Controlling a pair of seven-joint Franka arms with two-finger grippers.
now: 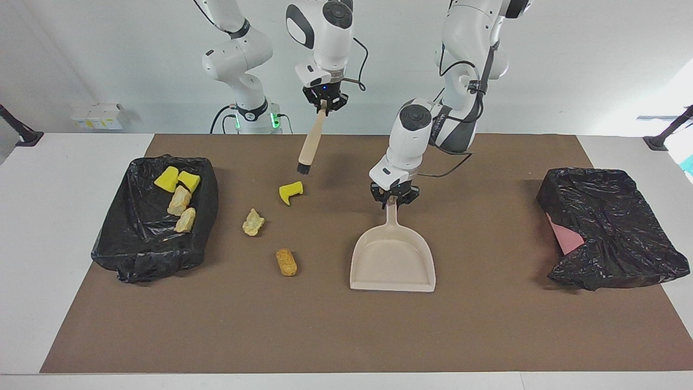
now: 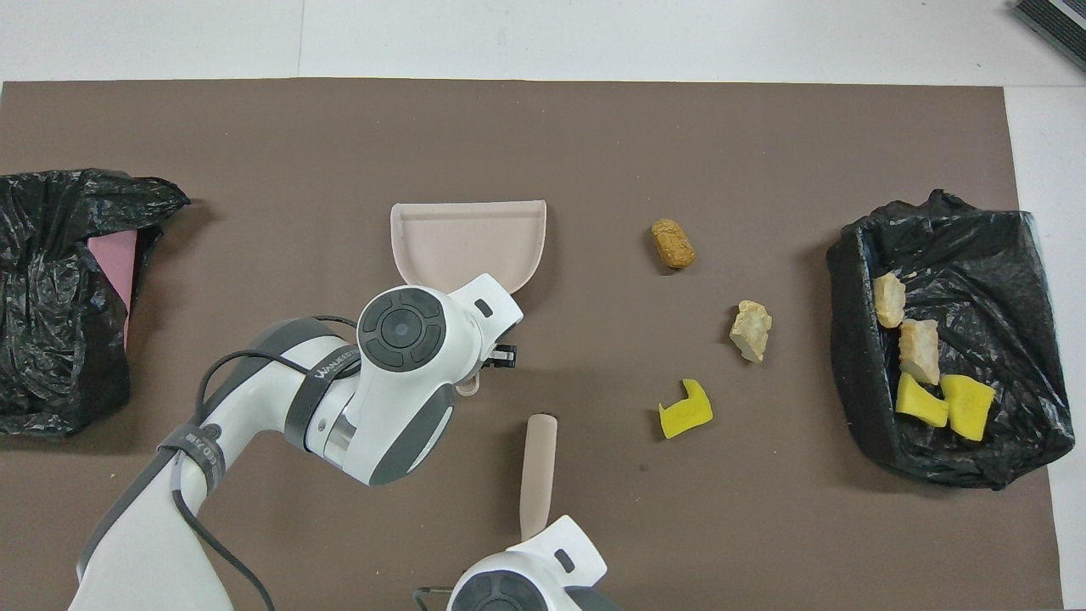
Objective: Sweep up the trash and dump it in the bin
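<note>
Trash [image 1: 291, 192] lies loose at centre-left of the facing view: three lumps on the brown bench [image 1: 487, 336], four more in the bin [image 1: 108, 244] at left. Left end effector [image 1: 394, 199] opens around the dustpan [image 1: 392, 265] handle at centre; right end effector [image 1: 324, 104] pinches a raised brush [image 1: 311, 146] at upper centre.

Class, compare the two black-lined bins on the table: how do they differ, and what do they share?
The bin at the right arm's end holds four trash pieces, two yellow, two pale; the bin at the left arm's end shows none. The first bin's liner stands open; the second's sags inward, exposing pink. Both rest on the brown mat.
</note>
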